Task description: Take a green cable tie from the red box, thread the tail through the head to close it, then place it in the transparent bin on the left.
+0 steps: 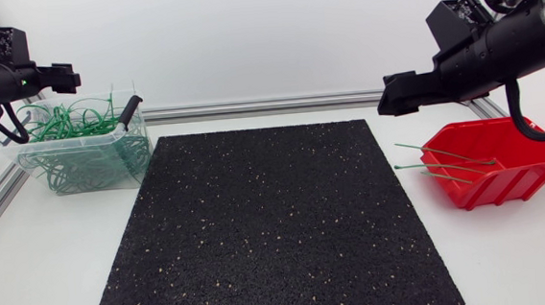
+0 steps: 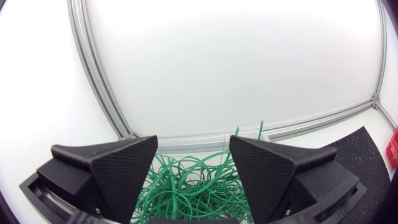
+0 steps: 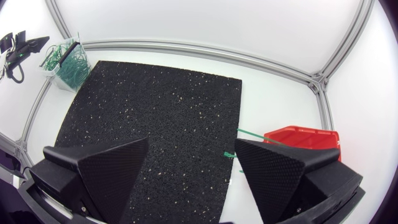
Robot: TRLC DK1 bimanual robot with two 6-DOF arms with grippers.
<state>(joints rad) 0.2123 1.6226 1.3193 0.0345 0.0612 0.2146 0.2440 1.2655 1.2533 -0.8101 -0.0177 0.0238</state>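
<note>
Bin (image 1: pixel 25 162) under left hand (image 2: pixel 193 144), red box (image 1: pixel 533 169) near right hand (image 3: pixel 191 144), both hands parted

Open room runs over the mat (image 1: pixel 273 229) between bin (image 1: pixel 81 164) and box (image 1: pixel 529 168). Ties (image 1: pixel 443 153) jut out past the box's mat-side rim.

no readable text, labels, numbers or signs anywhere

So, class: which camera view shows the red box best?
The head view: nearly the whole red box, green ties inside. Right wrist view: partly behind the right gripper. Left wrist view: just a red sliver.
</note>
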